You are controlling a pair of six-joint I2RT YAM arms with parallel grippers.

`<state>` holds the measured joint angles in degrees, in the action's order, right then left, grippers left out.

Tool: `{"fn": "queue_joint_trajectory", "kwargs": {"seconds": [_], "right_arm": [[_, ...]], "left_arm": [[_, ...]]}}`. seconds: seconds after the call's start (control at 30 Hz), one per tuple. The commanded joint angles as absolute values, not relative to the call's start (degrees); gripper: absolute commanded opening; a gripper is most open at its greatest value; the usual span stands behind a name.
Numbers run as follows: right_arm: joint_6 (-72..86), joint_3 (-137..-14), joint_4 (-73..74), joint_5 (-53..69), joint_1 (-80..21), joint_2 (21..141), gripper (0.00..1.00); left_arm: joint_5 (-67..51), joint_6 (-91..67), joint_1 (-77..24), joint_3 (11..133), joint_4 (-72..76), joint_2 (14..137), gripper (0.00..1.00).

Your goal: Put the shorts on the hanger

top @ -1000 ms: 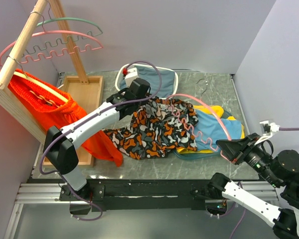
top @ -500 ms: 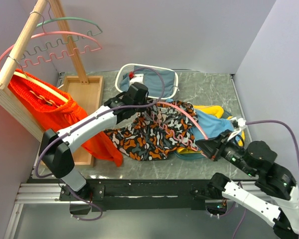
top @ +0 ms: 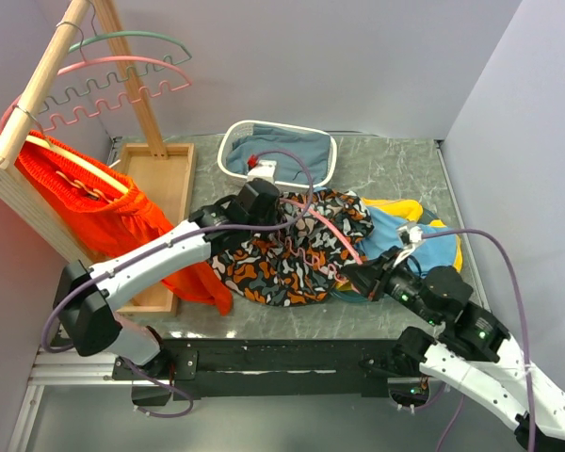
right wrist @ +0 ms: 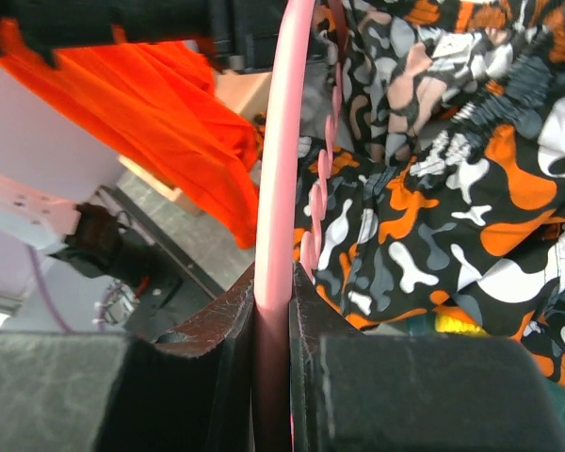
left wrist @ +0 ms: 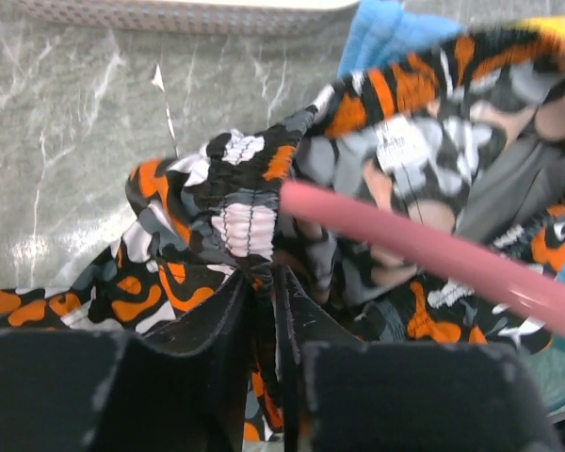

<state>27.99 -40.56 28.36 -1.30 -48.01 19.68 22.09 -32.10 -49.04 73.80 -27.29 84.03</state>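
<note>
the shorts [top: 264, 268] lie in a heap in the middle of the bench [top: 395, 169], on top of some blue and yellow clothes [top: 405, 231]. the left fingers [left wrist: 266, 287] are almost shut and pinch a fold of the waistband. the right fingers [right wrist: 273, 282] are shut on one end of the pink hanger [top: 337, 235]. the hanger's long bar runs from the right fingers up and left across the shorts. its far end sits just beside the left fingers. the next move likely needs that end to slip into the pinched waistband.
</note>
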Motion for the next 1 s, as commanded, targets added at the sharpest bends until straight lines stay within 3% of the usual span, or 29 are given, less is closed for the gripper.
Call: {"fn": "queue_joint_trajectory", "kwargs": {"seconds": [0.0, 0.17, 0.37, 0.57, 0.73, 0.97], "right_arm": [[26.6, -36.4, 15.7, -3.3, -48.0, 18.7, 0.00], [26.7, -33.7, 14.3, -2.4, -48.0, 17.3, 0.00], [25.8, -33.8, 15.7, -3.0, -48.0, 17.3, 0.00], [25.4, -33.6, 15.5, -2.2, -47.9, 18.3, 0.00], [25.4, -33.5, 15.4, -2.0, -47.9, 18.3, 0.00], [25.2, -33.0, 14.5, -2.0, -48.0, 18.8, 0.00]], "left_arm": [[23.9, -32.1, -49.7, 71.1, -24.2, 81.2, 0.22], [22.4, -32.4, -49.9, 68.5, -21.2, 78.2, 0.45], [15.9, -30.2, -51.0, 64.1, -15.2, 72.4, 0.58], [7.1, -28.0, -51.6, 61.3, -8.5, 67.2, 0.61], [6.4, -29.9, -51.6, 62.2, -8.3, 67.5, 0.58], [8.6, -47.0, -51.6, 57.7, -6.3, 69.8, 0.55]]}}
